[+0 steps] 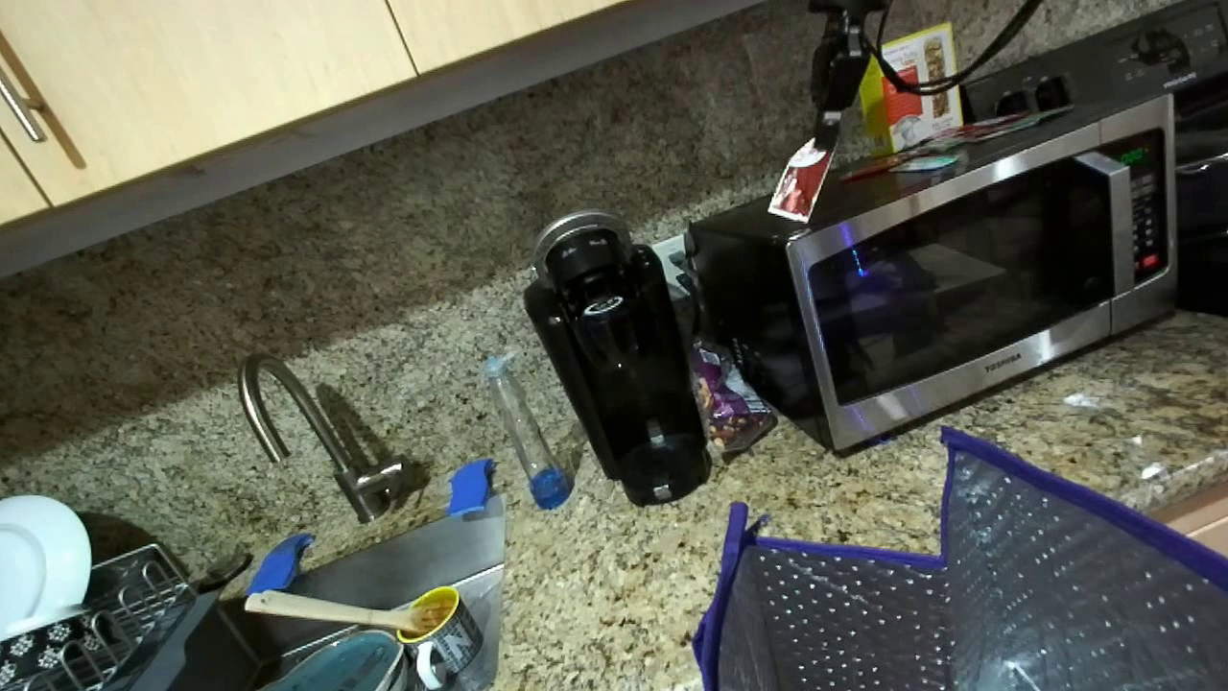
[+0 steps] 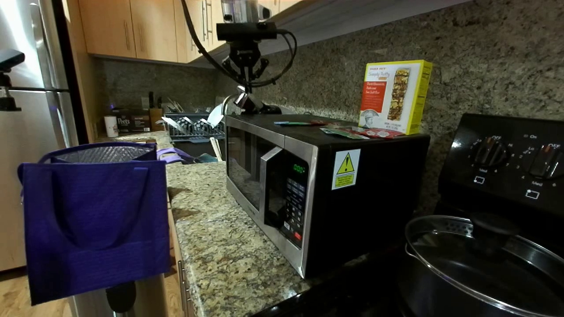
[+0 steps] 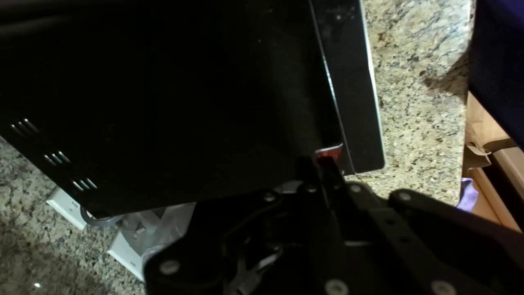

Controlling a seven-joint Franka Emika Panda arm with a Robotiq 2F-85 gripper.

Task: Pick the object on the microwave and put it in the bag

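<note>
In an exterior view the gripper (image 1: 822, 144) has its fingers together, clamped on a red packet (image 1: 802, 187) that hangs from the tips by the end of the microwave (image 1: 959, 283) away from the stove (image 2: 506, 176). I cannot tell whether the packet touches the microwave's top. The microwave sits on the worktop (image 2: 220, 246) by its stove-side edge, its door toward the front edge. More packets (image 2: 359, 132) lie on it, and a yellow box (image 2: 392, 97) stands upright there, toward the worktop's back edge. The bag (image 2: 94, 215), open at the top, is by the worktop's front edge, opposite the microwave. Toward the back edge stand a coffee maker (image 1: 624, 374) and a bottle (image 1: 531, 441), between the microwave and the sink (image 1: 422, 552).
</note>
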